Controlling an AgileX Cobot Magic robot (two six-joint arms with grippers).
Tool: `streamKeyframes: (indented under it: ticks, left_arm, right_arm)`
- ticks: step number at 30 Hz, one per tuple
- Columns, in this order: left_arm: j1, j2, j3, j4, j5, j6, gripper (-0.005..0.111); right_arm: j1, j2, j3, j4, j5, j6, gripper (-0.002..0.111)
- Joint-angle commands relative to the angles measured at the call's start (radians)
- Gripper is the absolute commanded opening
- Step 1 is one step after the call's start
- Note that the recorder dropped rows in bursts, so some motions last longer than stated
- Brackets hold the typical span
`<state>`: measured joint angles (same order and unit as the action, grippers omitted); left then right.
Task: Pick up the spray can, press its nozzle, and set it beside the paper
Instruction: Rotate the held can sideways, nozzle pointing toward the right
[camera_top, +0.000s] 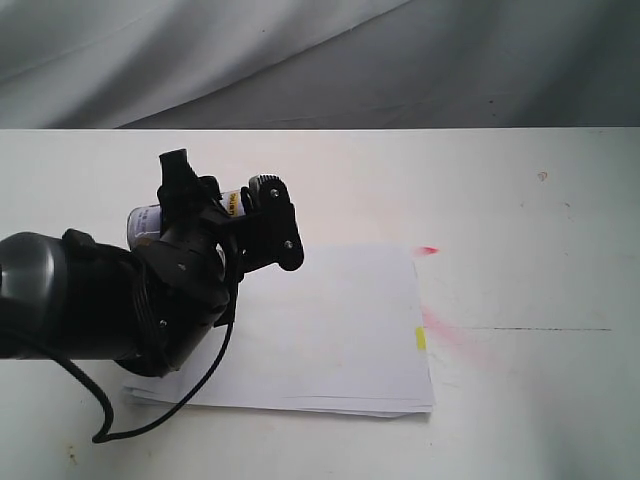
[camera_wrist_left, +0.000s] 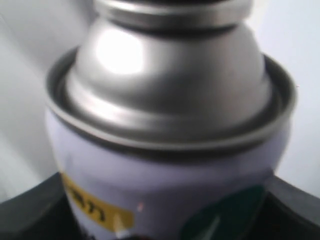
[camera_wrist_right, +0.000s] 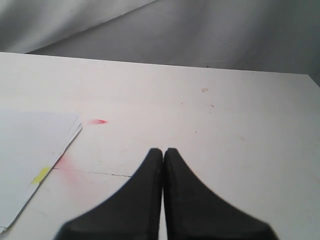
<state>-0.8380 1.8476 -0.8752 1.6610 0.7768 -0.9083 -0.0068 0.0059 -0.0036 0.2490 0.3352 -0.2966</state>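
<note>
The spray can (camera_top: 236, 203) is held off the table, tilted on its side over the paper's far left corner, with my left gripper (camera_top: 230, 208) shut on its body. In the left wrist view the can (camera_wrist_left: 165, 125) fills the picture: a silver dome above a pale label with a yellow patch and a teal dot, and dark fingers (camera_wrist_left: 30, 210) at both lower corners. The nozzle is cut off by that view's edge. The paper (camera_top: 330, 330) lies flat with its yellow tab (camera_top: 420, 338) on the right edge. My right gripper (camera_wrist_right: 163, 152) is shut and empty over bare table, right of the paper (camera_wrist_right: 30, 145).
A red smear (camera_top: 428, 250) marks the white table (camera_top: 520, 200) just off the paper's far right corner, with a fainter pink stain and a thin dark line by the tab. Grey cloth (camera_top: 400, 60) hangs behind the table. A black cable (camera_top: 150, 425) loops from the left arm.
</note>
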Motion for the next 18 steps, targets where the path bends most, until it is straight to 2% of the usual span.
streamKeyframes:
  ticks: [1,12,15,18]
  left_arm:
    - [-0.004,-0.008,0.000,0.019,0.030,-0.019,0.000]
    - [-0.004,-0.008,0.000,0.019,0.030,-0.026,0.000]
    - [-0.004,-0.008,0.000,0.017,0.030,-0.037,0.000]
    - [-0.004,-0.008,0.000,0.015,0.030,-0.037,0.000]
  right_arm:
    - [0.008,-0.006,0.004,-0.008,-0.008,-0.001,0.000]
    - [0.008,-0.006,0.004,-0.008,-0.008,-0.001,0.000]
    - [0.008,-0.006,0.004,-0.070,-0.044,-0.024,0.000]
    - [0.008,-0.006,0.004,-0.035,-0.128,-0.014,0.000]
